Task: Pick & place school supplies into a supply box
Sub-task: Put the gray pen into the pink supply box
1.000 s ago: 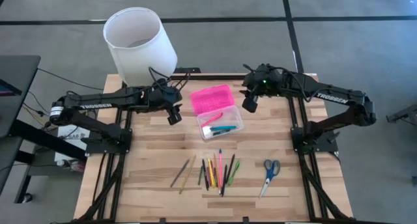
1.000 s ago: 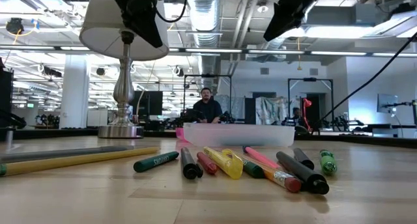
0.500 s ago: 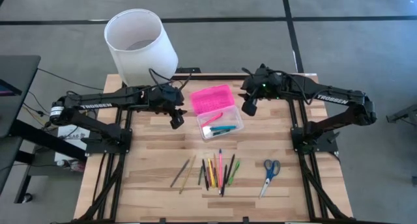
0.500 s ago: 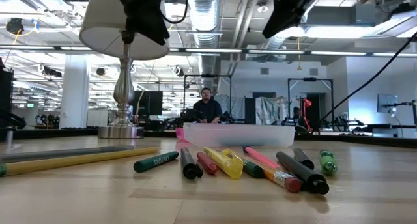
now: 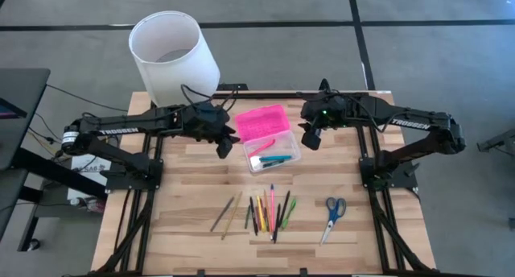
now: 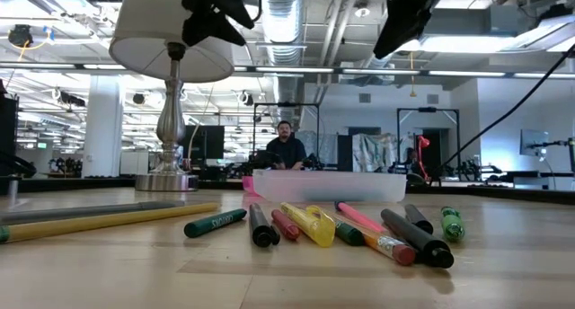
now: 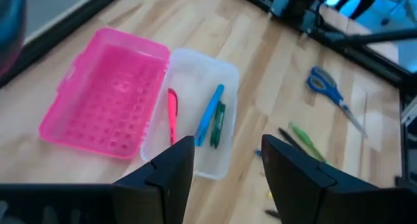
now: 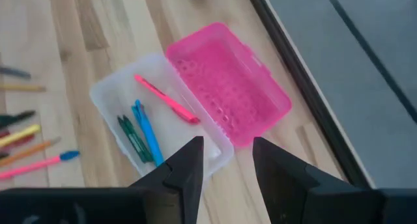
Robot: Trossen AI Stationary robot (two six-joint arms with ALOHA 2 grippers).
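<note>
The supply box lies open at the table's far middle. Its pink lid [image 5: 261, 121] is flat on the wood and its clear base [image 5: 274, 151] holds a pink, a blue and a green pen [image 7: 208, 120]. Several pens and pencils [image 5: 264, 211] lie in a loose row near the front, and blue-handled scissors [image 5: 333, 212] lie to their right. My left gripper [image 5: 225, 144] hangs open above the table just left of the box. My right gripper [image 5: 310, 138] hangs open just right of it. Both are empty in the wrist views [image 7: 228, 165] [image 8: 228, 162].
A lamp with a white shade [image 5: 173, 55] stands at the table's far left corner, behind my left arm. Bare wood lies between the box and the row of pens. In the low view a person [image 6: 286, 147] sits in the room beyond the table.
My left gripper has rolled about its own axis and swung toward the supply box, staying above the table and staying open. The box, the pens and the scissors have not moved.
</note>
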